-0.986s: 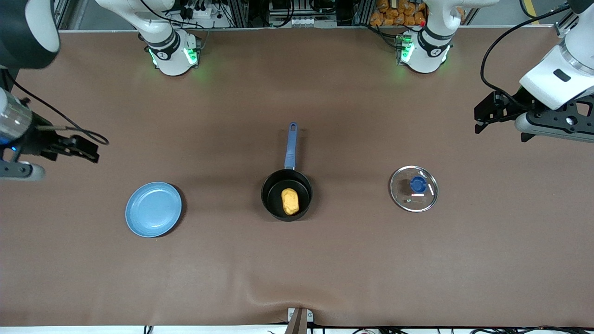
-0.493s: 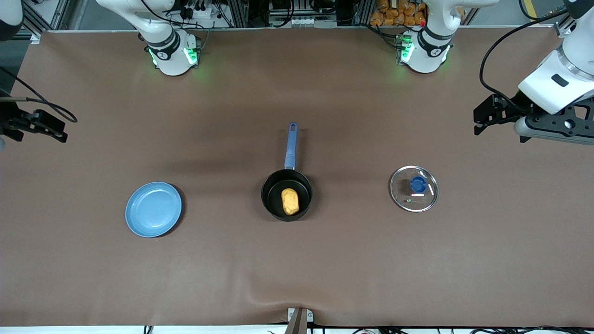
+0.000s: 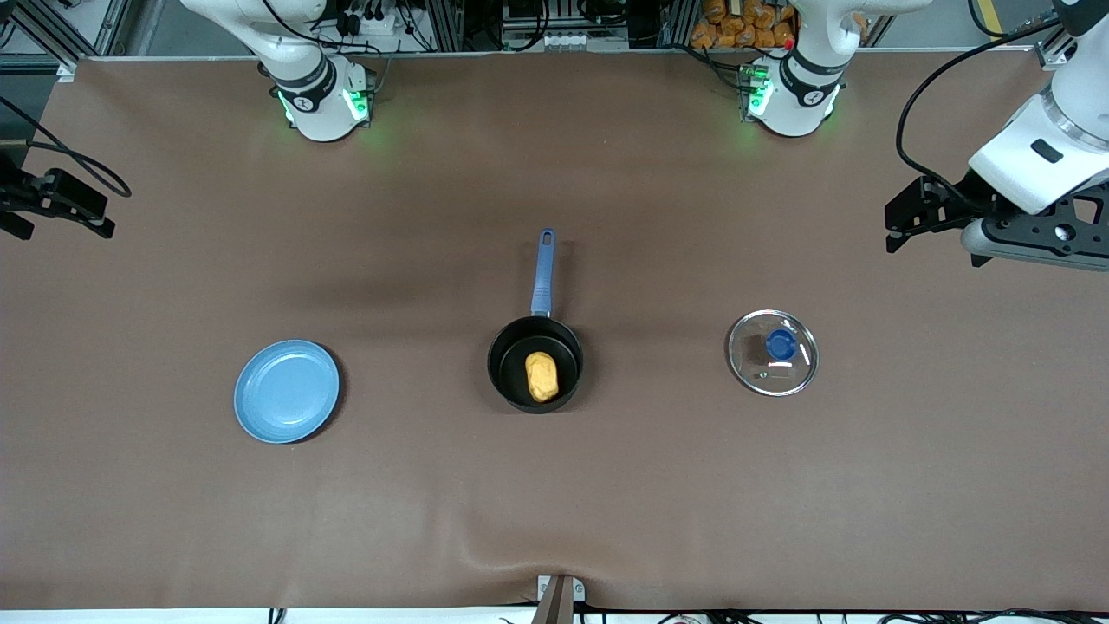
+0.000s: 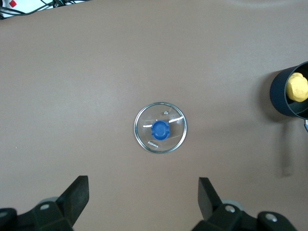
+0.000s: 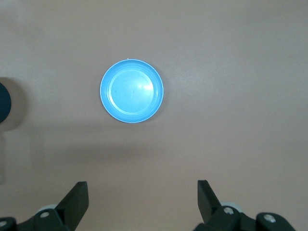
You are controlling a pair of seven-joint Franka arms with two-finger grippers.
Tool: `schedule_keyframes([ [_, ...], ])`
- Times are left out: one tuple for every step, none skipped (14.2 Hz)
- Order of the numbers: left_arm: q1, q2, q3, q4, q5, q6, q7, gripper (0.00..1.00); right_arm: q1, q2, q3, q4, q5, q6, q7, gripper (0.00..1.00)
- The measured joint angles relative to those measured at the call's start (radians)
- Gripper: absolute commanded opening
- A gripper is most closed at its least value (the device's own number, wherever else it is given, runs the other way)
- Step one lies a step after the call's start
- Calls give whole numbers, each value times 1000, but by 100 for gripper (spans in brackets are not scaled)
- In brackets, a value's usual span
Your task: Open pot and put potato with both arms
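Surface: brown mat (image 3: pixel 554 485) covering the whole tabletop, with a small crease at the middle of the edge nearest the front camera.
Left gripper (image 4: pixel 143 199): jaws spread wide and holding nothing; raised in the air over the tabletop edge at the left arm's end. In the left wrist view the lid sits on the mat between the two fingers (image 4: pixel 77 195), well below them.
Right gripper (image 5: pixel 143 199): jaws spread wide and holding nothing; raised over the tabletop edge at the right arm's end. In the right wrist view the plate shows on the mat below it.
Lid (image 3: pixel 773 352): glass disc with blue knob up, lying flat on the mat, off the pot, toward the left arm's end of the table.
Pot (image 3: pixel 535 362): black, open, standing at the centre of the tabletop; its blue handle (image 3: pixel 543 270) points straight toward the edge where the bases stand.
Potato (image 3: pixel 541 376): yellow-orange, lying inside the pot on its floor.
Plate (image 3: pixel 287 391): light blue, bare, toward the right arm's end, well apart from the pot.
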Motion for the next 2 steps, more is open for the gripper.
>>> schedule_keyframes([
  [0, 0, 0, 0, 0, 0, 0, 100, 0, -5, 1, -6, 1, 1, 0, 100],
  [0, 0, 0, 0, 0, 0, 0, 100, 0, -8, 1, -11, 1, 1, -1, 100],
])
